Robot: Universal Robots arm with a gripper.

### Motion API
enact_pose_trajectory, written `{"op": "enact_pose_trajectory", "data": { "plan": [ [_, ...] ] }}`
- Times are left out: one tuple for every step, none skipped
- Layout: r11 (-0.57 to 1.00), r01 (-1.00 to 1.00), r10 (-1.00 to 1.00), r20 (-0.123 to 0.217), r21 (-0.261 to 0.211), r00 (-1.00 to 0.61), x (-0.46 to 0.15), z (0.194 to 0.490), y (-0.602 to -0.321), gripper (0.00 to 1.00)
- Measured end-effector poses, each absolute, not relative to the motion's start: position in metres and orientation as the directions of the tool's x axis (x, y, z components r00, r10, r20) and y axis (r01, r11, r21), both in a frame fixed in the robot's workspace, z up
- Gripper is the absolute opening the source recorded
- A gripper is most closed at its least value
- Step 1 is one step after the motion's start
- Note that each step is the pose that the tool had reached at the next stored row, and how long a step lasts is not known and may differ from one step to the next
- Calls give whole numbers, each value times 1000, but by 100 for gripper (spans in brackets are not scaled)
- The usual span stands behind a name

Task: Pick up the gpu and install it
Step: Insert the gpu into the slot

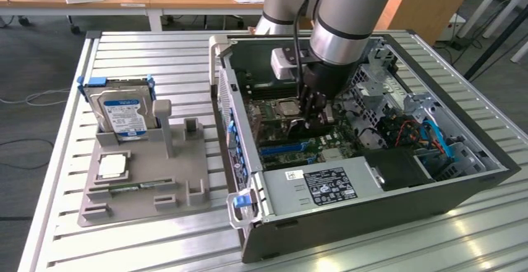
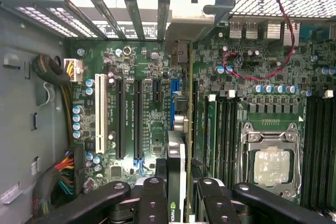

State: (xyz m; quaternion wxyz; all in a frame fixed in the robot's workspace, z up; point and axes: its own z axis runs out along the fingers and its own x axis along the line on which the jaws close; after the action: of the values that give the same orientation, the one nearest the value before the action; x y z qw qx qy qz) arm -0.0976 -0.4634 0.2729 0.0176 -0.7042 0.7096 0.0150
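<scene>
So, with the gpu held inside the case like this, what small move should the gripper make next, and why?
Probably a small, straight descent. The gripper is shut on the gpu, held edge-on over the motherboard and roughly in line with the blue slot; it does not look seated yet.

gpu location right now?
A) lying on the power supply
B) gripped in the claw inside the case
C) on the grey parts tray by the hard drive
B: the claw holds the gpu edge-on over the motherboard, inside the case.
</scene>
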Motion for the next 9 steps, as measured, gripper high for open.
{"op": "enact_pose_trajectory", "data": {
  "plan": [
    [8, -1000, -999, -46, -4, -8, -99, 273, -463, 27],
    [8, -1000, -999, -46, -4, -8, -100, 273, -463, 27],
    [8, -1000, -999, -46, -4, -8, -101, 273, -463, 27],
    [8, -1000, -999, -46, -4, -8, -102, 273, -463, 27],
    [8, -1000, -999, -46, -4, -8, -102, 272, -463, 27],
    [8, -1000, -999, -46, -4, -7, -102, 272, -463, 27],
    [8, -1000, -999, -46, -4, -7, -102, 271, -463, 27],
    [8, -1000, -999, -46, -4, -7, -102, 271, -463, 27],
    [8, -1000, -999, -46, -4, -7, -102, 271, -464, 27]
  ]
}}
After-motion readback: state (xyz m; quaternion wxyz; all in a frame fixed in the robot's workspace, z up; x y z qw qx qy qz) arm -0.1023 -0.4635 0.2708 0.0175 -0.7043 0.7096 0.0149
